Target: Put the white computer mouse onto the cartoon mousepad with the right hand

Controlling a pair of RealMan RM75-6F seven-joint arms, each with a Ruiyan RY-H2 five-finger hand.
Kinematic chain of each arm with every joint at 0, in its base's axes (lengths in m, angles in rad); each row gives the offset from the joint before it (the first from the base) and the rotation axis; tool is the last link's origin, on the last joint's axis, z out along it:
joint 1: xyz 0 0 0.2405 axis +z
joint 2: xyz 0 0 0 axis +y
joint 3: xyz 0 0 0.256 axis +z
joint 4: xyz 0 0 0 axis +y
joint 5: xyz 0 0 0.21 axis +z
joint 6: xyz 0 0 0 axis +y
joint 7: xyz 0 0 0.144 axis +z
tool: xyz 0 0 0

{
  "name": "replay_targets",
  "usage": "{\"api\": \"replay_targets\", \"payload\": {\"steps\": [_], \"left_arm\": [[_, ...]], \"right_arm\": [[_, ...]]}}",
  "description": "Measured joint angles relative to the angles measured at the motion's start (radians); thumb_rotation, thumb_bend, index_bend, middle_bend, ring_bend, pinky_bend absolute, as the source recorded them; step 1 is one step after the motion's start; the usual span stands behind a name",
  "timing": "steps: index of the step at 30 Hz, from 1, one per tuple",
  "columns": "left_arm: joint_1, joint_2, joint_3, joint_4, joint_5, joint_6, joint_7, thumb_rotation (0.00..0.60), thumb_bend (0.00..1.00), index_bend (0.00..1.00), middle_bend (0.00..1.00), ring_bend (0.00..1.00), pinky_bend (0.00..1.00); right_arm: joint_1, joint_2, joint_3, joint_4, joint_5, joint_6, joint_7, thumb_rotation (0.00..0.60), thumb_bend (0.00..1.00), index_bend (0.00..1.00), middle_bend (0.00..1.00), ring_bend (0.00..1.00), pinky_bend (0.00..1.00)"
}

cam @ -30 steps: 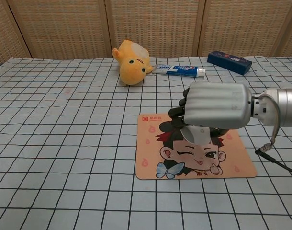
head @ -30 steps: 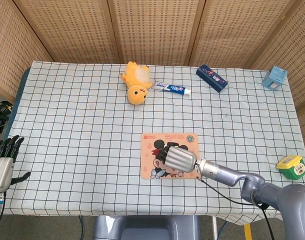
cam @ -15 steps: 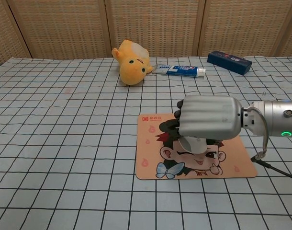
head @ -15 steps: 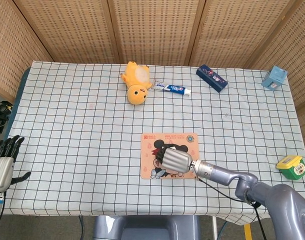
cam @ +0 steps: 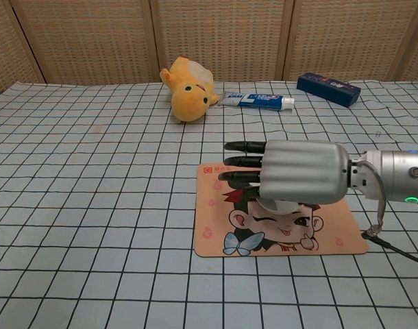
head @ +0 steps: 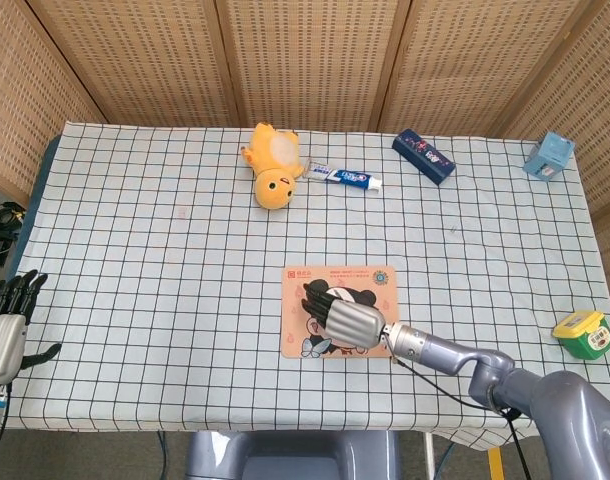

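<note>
Releasing white mouse (cam: 283, 205) onto cartoon mousepad (cam: 216, 233); right robot hand (cam: 301, 173) spreading flat above it, gripping nothing; lifting straight up advisable.

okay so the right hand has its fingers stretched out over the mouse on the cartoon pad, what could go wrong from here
The right hand hovers low over the white mouse, fingers straight; most of the mouse is hidden beneath, so contact cannot be judged. Pulling away sideways rather than up might drag the mouse off the cartoon mousepad. A low sweep might also catch the pad and shift it on the checked cloth.
</note>
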Motion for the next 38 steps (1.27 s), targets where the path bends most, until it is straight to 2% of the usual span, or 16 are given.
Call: {"api": "replay_targets", "payload": {"steps": [11, 17, 21, 26, 30, 38], "left_arm": [[0.002, 0.002, 0.001, -0.003, 0.006, 0.009, 0.001, 0.6, 0.0, 0.0, 0.0, 0.0, 0.0], [0.006, 0.003, 0.003, -0.006, 0.015, 0.019, -0.003, 0.6, 0.0, 0.0, 0.0, 0.0, 0.0], [0.008, 0.003, 0.006, -0.007, 0.021, 0.023, -0.004, 0.6, 0.0, 0.0, 0.0, 0.0, 0.0], [0.01, 0.002, 0.009, -0.01, 0.034, 0.033, -0.001, 0.6, 0.0, 0.0, 0.0, 0.0, 0.0], [0.012, -0.002, 0.014, -0.011, 0.045, 0.04, 0.003, 0.6, 0.0, 0.0, 0.0, 0.0, 0.0], [0.014, -0.011, 0.02, -0.001, 0.057, 0.043, 0.01, 0.6, 0.0, 0.0, 0.0, 0.0, 0.0]], "right_arm": [[-0.048, 0.057, 0.011, -0.079, 0.034, 0.024, -0.086, 0.6, 0.17, 0.27, 0.07, 0.02, 0.0], [-0.119, 0.097, 0.049, -0.118, 0.112, 0.066, -0.144, 0.6, 0.17, 0.26, 0.06, 0.01, 0.0], [-0.202, 0.128, 0.083, -0.164, 0.192, 0.14, -0.136, 0.6, 0.17, 0.24, 0.05, 0.0, 0.0], [-0.298, 0.16, 0.118, -0.221, 0.289, 0.226, -0.061, 0.6, 0.17, 0.2, 0.01, 0.0, 0.0], [-0.393, 0.188, 0.135, -0.272, 0.37, 0.282, 0.062, 0.6, 0.16, 0.18, 0.0, 0.0, 0.0], [-0.539, 0.225, 0.14, -0.342, 0.478, 0.338, 0.257, 0.6, 0.16, 0.1, 0.0, 0.0, 0.0]]}}
